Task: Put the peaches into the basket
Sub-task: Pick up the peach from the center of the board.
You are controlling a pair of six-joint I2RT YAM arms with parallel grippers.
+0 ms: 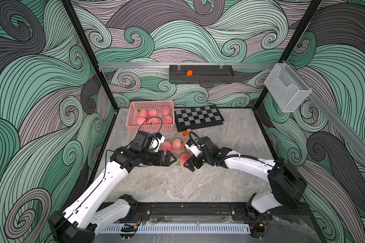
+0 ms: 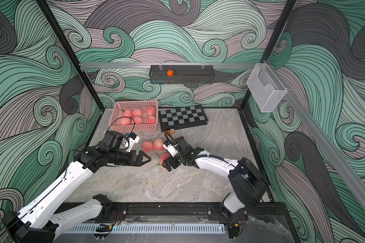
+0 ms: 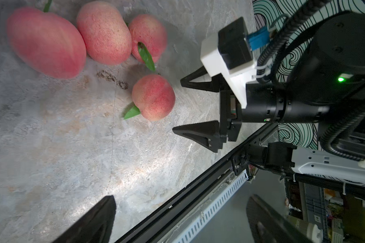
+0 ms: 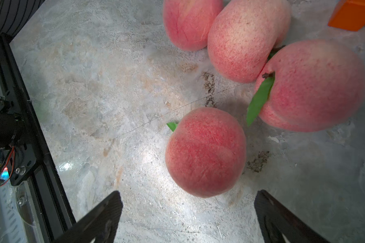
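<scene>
The pink basket [image 1: 150, 102] [image 2: 135, 102] stands at the back left with several peaches [image 1: 154, 115] inside it. Three more peaches [image 1: 176, 144] [image 3: 104, 31] [image 4: 247, 40] lie in a row mid-table. In front of them lies a single peach [image 1: 184, 158] [image 2: 164, 157] [image 3: 153, 97] [image 4: 205, 151] with a green leaf. My right gripper [image 1: 187, 163] [image 3: 177, 106] [image 4: 188, 199] is open, low over the table, its fingertips just short of that peach on either side. My left gripper [image 1: 173, 159] [image 3: 181, 198] is open and empty, pointing at the same peach from the left.
A folded chessboard [image 1: 198, 117] lies right of the basket, with an orange cube [image 1: 184, 133] and a small wooden cube before it. On the back wall hang a black slotted tray [image 1: 200, 79] holding an orange cube and, at right, a clear mesh holder [image 1: 287, 90]. A black rail [image 1: 188, 208] borders the front.
</scene>
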